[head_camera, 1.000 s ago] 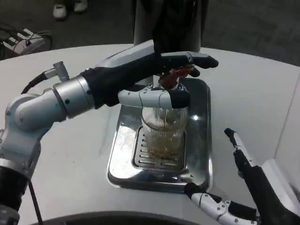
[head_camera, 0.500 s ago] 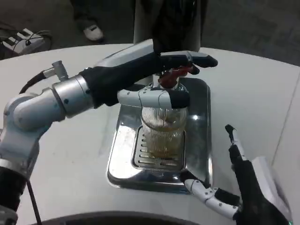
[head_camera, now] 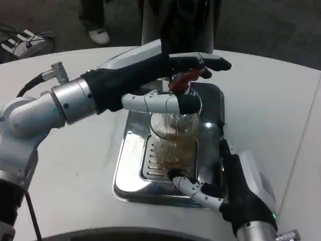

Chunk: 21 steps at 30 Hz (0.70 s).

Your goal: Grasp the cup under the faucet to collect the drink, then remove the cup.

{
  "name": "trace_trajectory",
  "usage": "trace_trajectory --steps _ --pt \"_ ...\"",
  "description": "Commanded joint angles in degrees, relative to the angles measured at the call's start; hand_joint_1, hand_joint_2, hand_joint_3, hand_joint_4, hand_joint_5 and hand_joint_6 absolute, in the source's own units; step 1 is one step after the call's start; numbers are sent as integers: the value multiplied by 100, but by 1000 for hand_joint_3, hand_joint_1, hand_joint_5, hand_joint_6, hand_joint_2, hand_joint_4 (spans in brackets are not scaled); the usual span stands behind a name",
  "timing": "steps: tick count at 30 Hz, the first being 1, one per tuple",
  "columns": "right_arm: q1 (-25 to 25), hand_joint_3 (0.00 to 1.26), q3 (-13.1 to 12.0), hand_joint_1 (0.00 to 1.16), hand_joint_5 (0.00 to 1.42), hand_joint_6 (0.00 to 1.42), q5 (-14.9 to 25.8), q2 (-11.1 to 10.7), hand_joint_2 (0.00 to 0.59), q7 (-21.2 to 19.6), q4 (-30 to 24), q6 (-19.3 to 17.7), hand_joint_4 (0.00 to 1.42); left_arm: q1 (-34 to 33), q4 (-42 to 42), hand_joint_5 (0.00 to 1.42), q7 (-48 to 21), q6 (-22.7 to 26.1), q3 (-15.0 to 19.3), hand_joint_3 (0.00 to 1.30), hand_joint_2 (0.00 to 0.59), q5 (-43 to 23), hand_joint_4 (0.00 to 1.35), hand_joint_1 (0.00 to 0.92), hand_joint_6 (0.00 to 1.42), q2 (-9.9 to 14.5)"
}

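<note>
A clear ribbed cup [head_camera: 173, 138] stands on the grate of a steel drip tray [head_camera: 129, 165], under the faucet's red lever [head_camera: 181, 81]. Amber drink fills its lower part. My left hand [head_camera: 150, 75] reaches across from the left. Its long fingers [head_camera: 205, 63] lie stretched over the red lever and its thumb [head_camera: 160, 103] runs across the cup's upper front. My right hand [head_camera: 235, 186] is at the tray's front right corner, open. Its thumb [head_camera: 193, 190] points at the cup's base and its fingers [head_camera: 224, 153] stand just right of the cup, apart from the glass.
The dark dispenser body [head_camera: 175, 20] rises behind the tray. The white table [head_camera: 75, 165] spreads to both sides, its far edge curving at the back. Cables [head_camera: 25, 42] and a person's shoe [head_camera: 98, 35] are on the floor beyond.
My right hand has come in from the table's lower right, leftward over the tray's corner, close beside the cup. The left hand and the cup have stayed in place.
</note>
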Motion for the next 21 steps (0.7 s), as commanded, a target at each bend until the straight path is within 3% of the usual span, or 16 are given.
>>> trace_trajectory --steps 1,6,12,21 --pt "-337 0 57 689 61 145 240 591 204 -346 318 -107 0 26 -79 182 -143 24 58 201 0 -37 127 0 199 96" --pt "-566 0 11 690 54 135 484 535 204 -524 554 -134 0 -41 -29 182 -229 32 75 201 0 -43 119 0 188 110" --pt "-866 0 -78 692 3 84 864 496 204 -440 769 -77 0 -154 51 171 -287 17 81 201 0 -22 115 0 166 103" --pt "-1248 0 -168 691 0 64 1096 517 202 -529 1069 -52 0 -300 155 164 -330 -33 96 195 0 -11 104 0 147 103"
